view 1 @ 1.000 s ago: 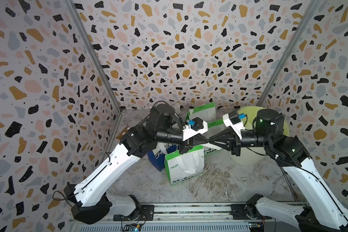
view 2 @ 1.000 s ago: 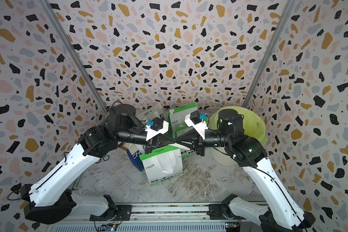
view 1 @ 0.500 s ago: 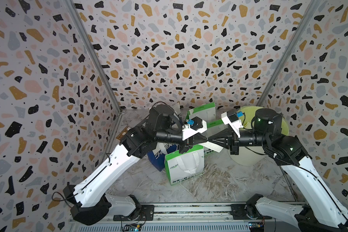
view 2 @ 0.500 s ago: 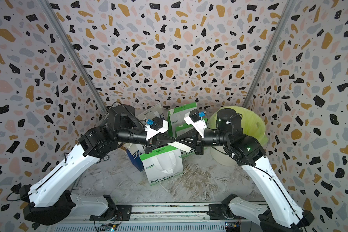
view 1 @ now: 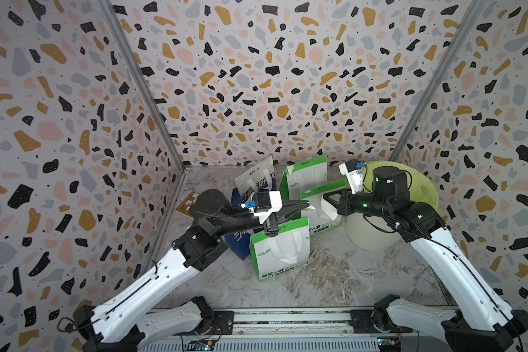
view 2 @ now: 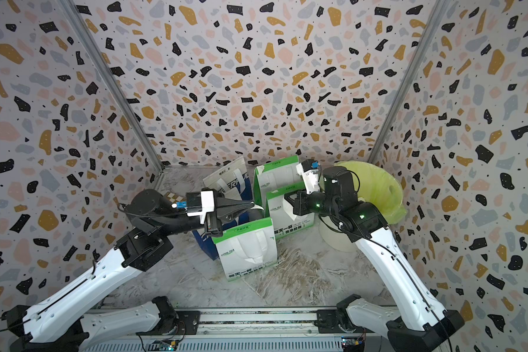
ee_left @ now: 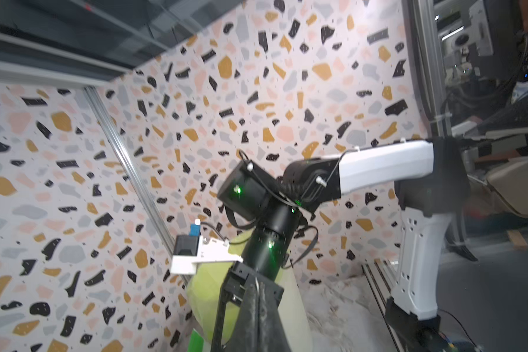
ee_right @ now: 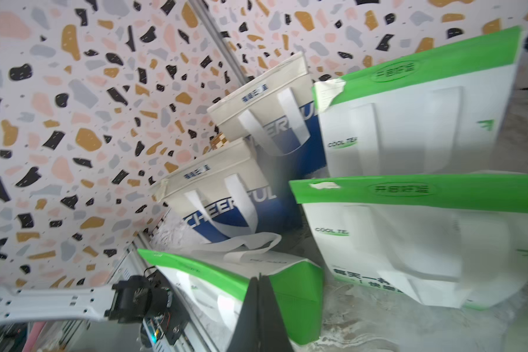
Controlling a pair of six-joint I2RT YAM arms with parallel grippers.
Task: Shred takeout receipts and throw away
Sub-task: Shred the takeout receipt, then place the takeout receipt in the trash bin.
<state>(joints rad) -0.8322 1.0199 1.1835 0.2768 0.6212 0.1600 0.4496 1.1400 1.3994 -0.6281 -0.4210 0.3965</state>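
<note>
Two grips, both closed: my left gripper (view 1: 306, 205) pinches the small receipt scrap (view 1: 311, 207) and my right gripper (view 1: 326, 196) clamps the larger receipt piece (view 1: 328, 212), held apart above the paper bags (view 1: 282, 254), near the lined bin (view 1: 422, 190), I judge, for dropping them in

Front bag (view 1: 279, 253) on mid worktop (view 1: 333, 283), two COOL TEA bags (view 1: 305, 179) at 1 o'clock, CHEERFUL bags (view 1: 256, 179) at 11 o'clock, bin (view 1: 421, 189) at 2 o'clock.
</note>
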